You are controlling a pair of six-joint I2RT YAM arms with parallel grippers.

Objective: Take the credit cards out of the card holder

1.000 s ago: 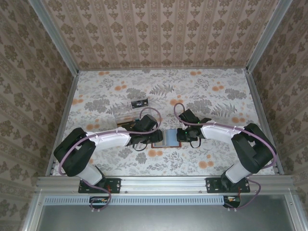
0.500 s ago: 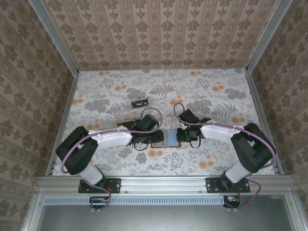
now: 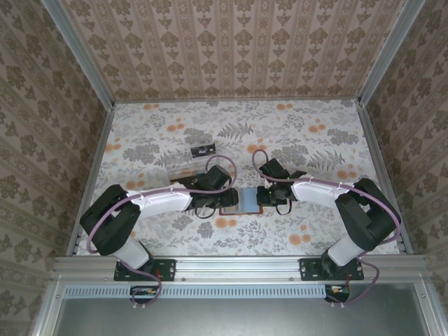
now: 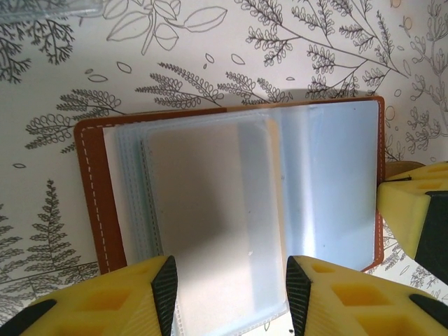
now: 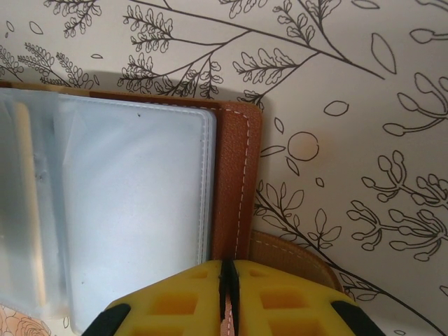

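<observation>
Now | card holder (image 3: 241, 200) lies open, flat on tabletop (image 3: 315, 140) | left hand (image 4: 231, 294) half open, fingers (image 4: 105, 301) astride its clear sleeves (image 4: 210, 210) | right hand (image 5: 227, 280) pinched shut on its brown leather edge

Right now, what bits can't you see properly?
- What sits in the sleeves of the card holder: left wrist view, the cloudy plastic blurs it.
- Sleeves' near edge: cut off by the picture's bottom, between the left gripper fingers.
- Leather pinched by the right gripper: right wrist view, its fingers cover it.
- Card holder in the top view: too small, and the grippers crowd it.
</observation>
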